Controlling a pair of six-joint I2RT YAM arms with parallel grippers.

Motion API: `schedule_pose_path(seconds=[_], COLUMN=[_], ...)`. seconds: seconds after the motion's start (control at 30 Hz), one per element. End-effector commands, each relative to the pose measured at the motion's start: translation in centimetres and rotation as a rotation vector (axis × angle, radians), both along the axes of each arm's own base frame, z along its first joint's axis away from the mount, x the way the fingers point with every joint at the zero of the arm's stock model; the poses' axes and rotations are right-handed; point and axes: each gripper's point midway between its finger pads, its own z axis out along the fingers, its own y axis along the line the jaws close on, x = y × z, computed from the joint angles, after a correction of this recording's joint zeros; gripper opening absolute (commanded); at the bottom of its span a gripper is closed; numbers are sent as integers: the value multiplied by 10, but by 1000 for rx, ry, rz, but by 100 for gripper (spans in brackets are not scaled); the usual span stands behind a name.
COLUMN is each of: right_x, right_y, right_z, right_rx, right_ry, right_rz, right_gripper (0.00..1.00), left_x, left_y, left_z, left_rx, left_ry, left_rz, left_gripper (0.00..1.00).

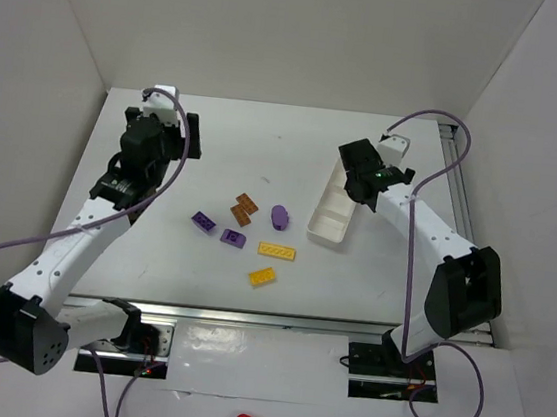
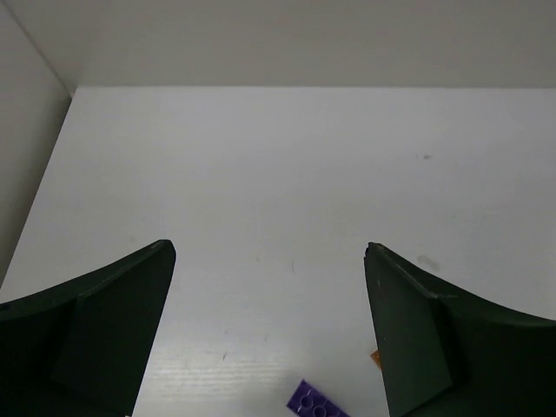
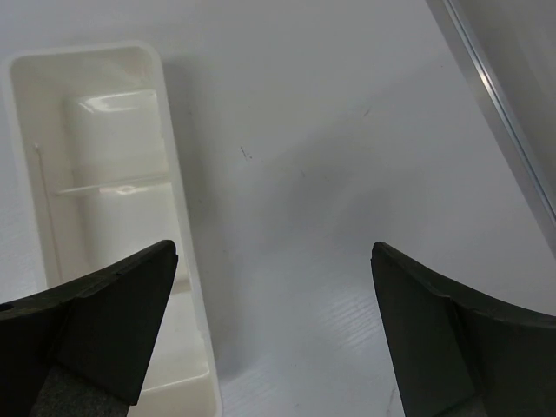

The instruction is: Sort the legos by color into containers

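- My right gripper (image 3: 274, 252) is spread wide, hovering just beside the white tray (image 3: 178, 217).
- My left gripper (image 2: 269, 252) is spread too, above the desk (image 2: 287, 156).
- The legos (image 1: 234, 238) lie scattered on the desk, left of the tray.

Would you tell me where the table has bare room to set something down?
Bare: the far table between the left arm and white tray, and right of the tray toward the rail. Crowded: the loose legos clustered left of the tray.
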Motion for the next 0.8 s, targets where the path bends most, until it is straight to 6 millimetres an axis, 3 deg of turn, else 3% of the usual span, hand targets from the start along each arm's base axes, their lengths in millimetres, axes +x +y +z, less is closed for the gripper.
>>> schedule_pose_path(seconds=[0.0, 0.1, 0.2, 0.3, 0.33, 0.37, 0.4, 0.5, 0.6, 0.63, 0.67, 0.73, 0.77], right_x=[1, 1, 7, 14, 20, 20, 21, 22, 19, 19, 19, 19, 22], right_y=[2, 5, 15, 48, 61, 89, 103, 156, 196, 205, 219, 232, 238], right_z=[12, 15, 20, 21, 30, 35, 34, 29, 3, -15, -17, -41, -43], right_rx=[8, -7, -5, 1, 15, 46, 35, 82, 112, 106, 127, 118, 127], right_ry=[-41, -44, -55, -35, -65, -73, -59, -42, 35, 80, 81, 142, 147], right_rz=[-17, 12, 64, 214, 261, 358, 428, 602, 734, 766, 798, 849, 859], right_gripper=[100, 100, 100, 100, 100, 100, 100, 100, 97, 97, 97, 94, 94], left_x=[-12, -15, -4, -3, 1, 4, 7, 16, 18, 20, 18, 19, 18], left_y=[25, 36, 11, 14, 13, 10, 4, -3, -4, -7, -9, -13, -12], left_z=[-54, -55, -41, -40, -47, -49, -44, -60, -55, -51, -53, -49, -51], left_rx=[36, 3, 13, -98, -108, -106, -77, -36, -72, -87, -100, -102, -99], left_ry=[214, 206, 196, 220, 250, 266, 286, 373, 405, 403, 416, 411, 419], left_rz=[160, 254, 91, 178, 198, 189, 140, 133, 164, 158, 149, 128, 129], left_gripper=[100, 100, 100, 100, 100, 100, 100, 100, 100, 100, 100, 100, 100])
